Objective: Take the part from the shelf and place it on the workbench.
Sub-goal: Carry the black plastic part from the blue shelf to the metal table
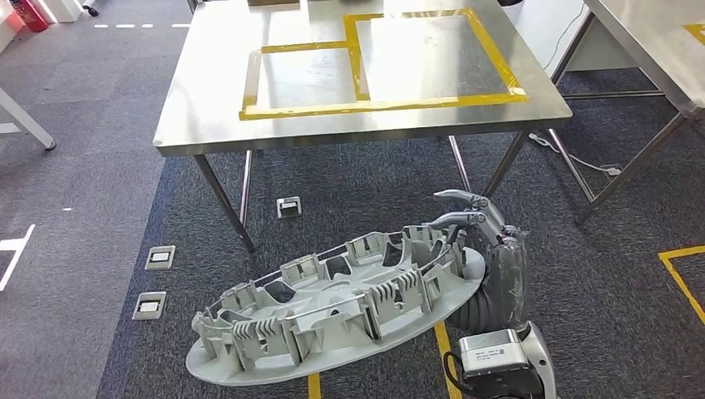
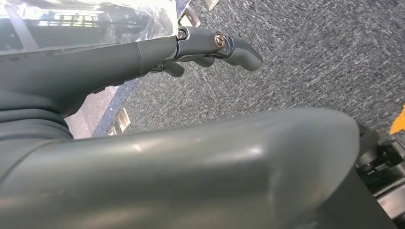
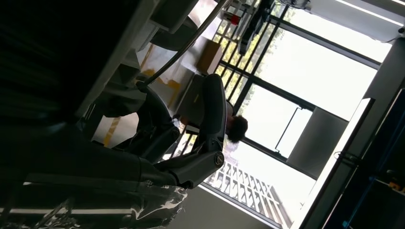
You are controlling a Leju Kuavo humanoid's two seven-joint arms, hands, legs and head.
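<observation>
Part (image 1: 332, 307) — carried toward the workbench (image 1: 208, 108), right hand (image 1: 478, 229) gripping its rim; left hand (image 2: 200, 47) open and empty. Next — lift onto bench.

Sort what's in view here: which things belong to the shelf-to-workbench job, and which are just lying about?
Job:
- grey ribbed part, carried above the floor
- right hand, gripping the part's edge
- left hand, open and empty
- steel workbench with yellow tape outlines, ahead

Lying about:
- floor sockets
- second table
- white cable
- red extinguisher
</observation>
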